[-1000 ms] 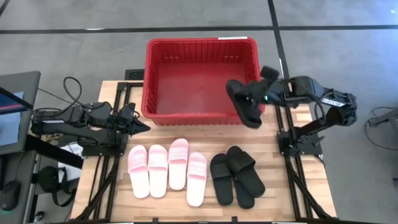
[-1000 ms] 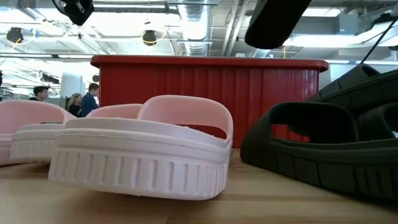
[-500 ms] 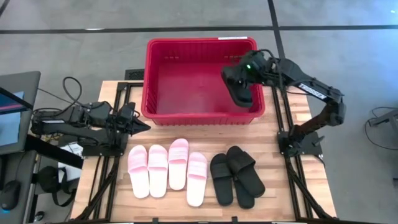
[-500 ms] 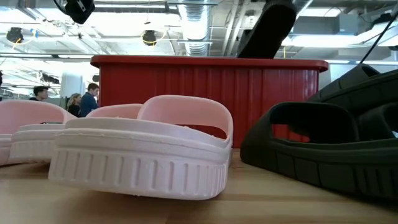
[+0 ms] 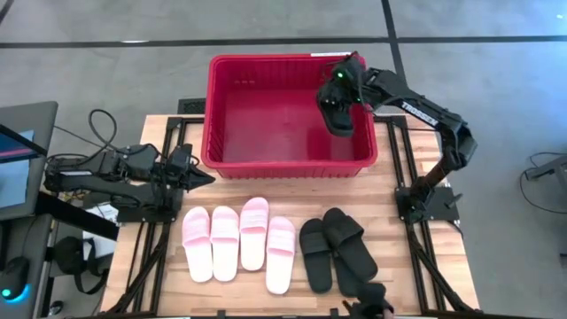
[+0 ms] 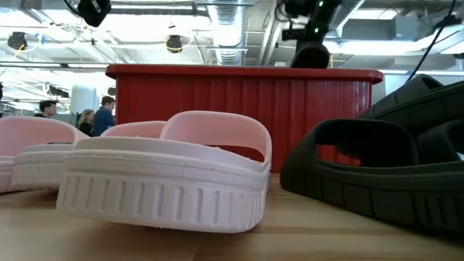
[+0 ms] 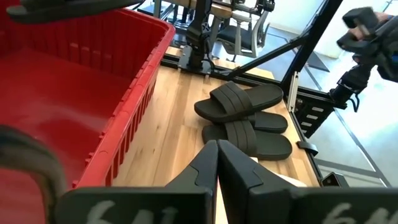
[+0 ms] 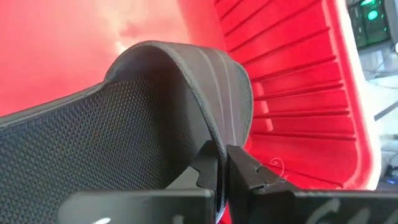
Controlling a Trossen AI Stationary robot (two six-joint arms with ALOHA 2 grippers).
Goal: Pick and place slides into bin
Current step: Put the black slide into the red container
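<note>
From above, the right gripper point(image 5: 341, 89) reaches over the far right corner of the bin point(image 5: 217, 106), pinching a black slide point(image 5: 337, 115) that hangs inside the bin's walls. The right wrist view alone shows the grip itself: the fingers point(image 8: 245, 171) are nearly together on the edge of the slide's point(image 8: 112, 130) ribbed strap, with the bin's red ribbed wall point(image 8: 292, 93) just behind. The low view cannot see into the bin; over the rim point(image 6: 243, 72) it shows only the gripper point(image 6: 308, 29) and a dark rounded bit of the held slide point(image 6: 312, 54), and it is filled up close by a pink slide point(image 6: 163, 177) and a black one point(image 6: 362, 170). The high view lays out the rest: four pink slides point(image 5: 237, 241) side by side on the table point(image 5: 416, 168) in front of the bin, and three black slides point(image 5: 337, 251) overlapping to their right. The left gripper point(image 5: 199, 179) waits at the table's left edge, near the bin's front left corner; its own camera shows its fingers point(image 7: 233, 171) pressed together on nothing, pointing toward the three black slides point(image 7: 245, 115) beside the bin wall point(image 7: 134, 118). Whether the held slide touches the bin floor cannot be told.
</note>
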